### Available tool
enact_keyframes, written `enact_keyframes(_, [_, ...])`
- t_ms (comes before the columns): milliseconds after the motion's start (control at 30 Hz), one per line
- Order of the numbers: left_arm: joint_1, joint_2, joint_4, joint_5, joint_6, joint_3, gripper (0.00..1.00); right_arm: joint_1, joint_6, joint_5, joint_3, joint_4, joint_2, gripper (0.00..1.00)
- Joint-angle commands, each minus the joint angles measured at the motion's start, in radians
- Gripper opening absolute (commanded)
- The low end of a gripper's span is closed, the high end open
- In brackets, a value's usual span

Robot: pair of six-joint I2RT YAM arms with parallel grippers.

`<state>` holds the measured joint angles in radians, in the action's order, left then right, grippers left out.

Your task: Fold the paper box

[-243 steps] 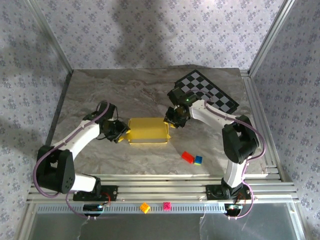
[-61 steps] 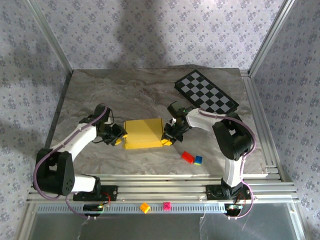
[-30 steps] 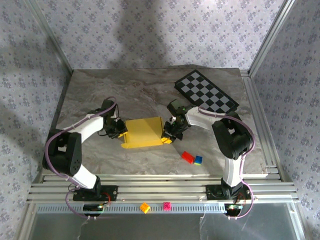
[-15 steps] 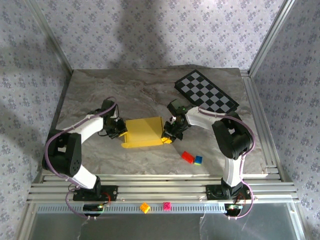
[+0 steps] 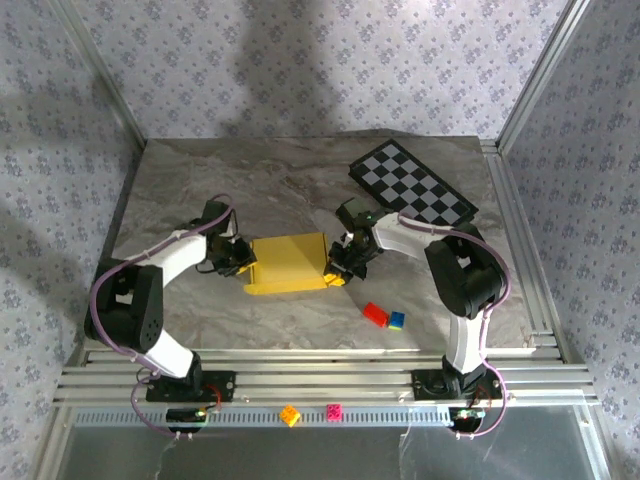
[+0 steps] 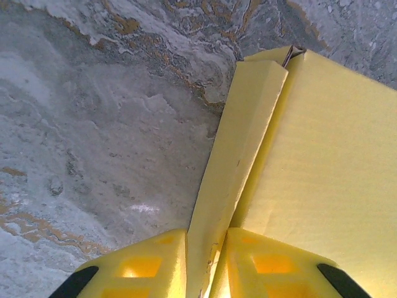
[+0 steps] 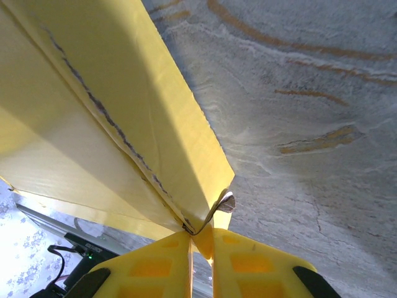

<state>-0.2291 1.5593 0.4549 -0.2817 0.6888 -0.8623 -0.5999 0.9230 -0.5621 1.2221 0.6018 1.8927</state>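
The marble-patterned surface is carrying little besides the task's thing. A black-and-grey checkerboard mat is lying at the far right, well apart from the work. A red brick and a blue brick are sitting touching each other near the front, just right of the box's near right corner and beside the right arm. An orange brick and a pink brick are resting on the slotted rail in front of the arm bases. Nothing is lying between the two claws except the box itself.

The yellow paper box is lying at mid-surface as a shallow open rectangle. Its long axis is running left to right, with the right end turned slightly toward the far side.

The left claw is meeting the box's left end. In the left wrist view its fingers are standing narrow, pinching a long side flap that is angling away from the box's body.

The right claw is gripping the right end. In the right wrist view its fingers are nearly together, clamping a creased corner of the box where a small torn curl is showing.
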Motion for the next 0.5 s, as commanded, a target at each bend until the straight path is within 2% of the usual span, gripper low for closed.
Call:
enact_keyframes(0, [0.015, 0.031, 0.052, 0.020, -0.016, 0.052, 0.20, 0.010, -0.007, 0.067, 0.002, 0.022, 0.018, 0.15])
enact_keyframes(167, [0.015, 0.081, 0.036, -0.020, -0.030, 0.041, 0.17, 0.010, -0.007, 0.067, 0.002, 0.022, 0.017, 0.15])
enact_keyframes(400, [-0.010, 0.097, 0.021, -0.004, -0.034, 0.087, 0.13, 0.011, -0.004, 0.068, 0.005, 0.018, 0.014, 0.15])
enact_keyframes(433, [-0.012, 0.096, 0.023, -0.001, -0.036, 0.090, 0.10, 0.011, -0.004, 0.069, 0.005, 0.018, 0.013, 0.15])
enact_keyframes(467, [-0.013, 0.093, 0.025, 0.001, -0.036, 0.091, 0.00, 0.011, -0.004, 0.068, 0.006, 0.018, 0.012, 0.15])
